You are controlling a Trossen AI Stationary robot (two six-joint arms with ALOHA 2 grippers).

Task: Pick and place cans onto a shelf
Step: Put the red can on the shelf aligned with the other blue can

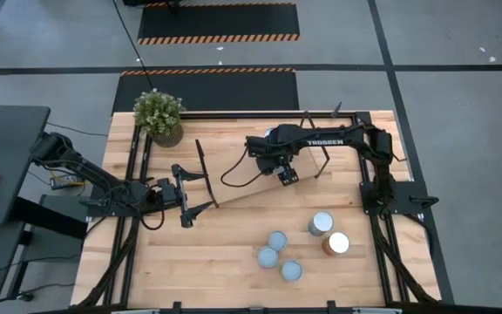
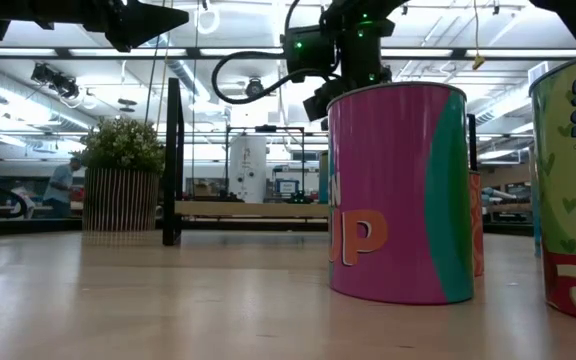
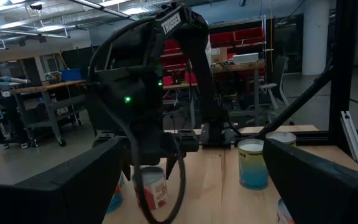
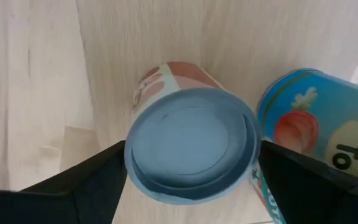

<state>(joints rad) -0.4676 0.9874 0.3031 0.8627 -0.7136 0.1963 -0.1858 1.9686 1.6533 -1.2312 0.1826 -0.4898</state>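
My right gripper (image 4: 188, 168) hung over the shelf (image 1: 242, 187), its fingers (image 4: 55, 186) spread wide on either side of a blue-topped can (image 4: 191, 146), not touching it. A second can (image 4: 319, 143) stood just beside that one. My left gripper (image 1: 200, 187) waited by the shelf's left end, fingers wide apart and holding nothing. On the table's near part I counted five more cans (image 1: 279, 241): four silvery-topped, one (image 1: 336, 243) white-topped with orange-brown side.

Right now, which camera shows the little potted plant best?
The high view: the potted plant shows whole at the table's far left corner. The low view catches it side-on, far across the table. Neither wrist view shows it.
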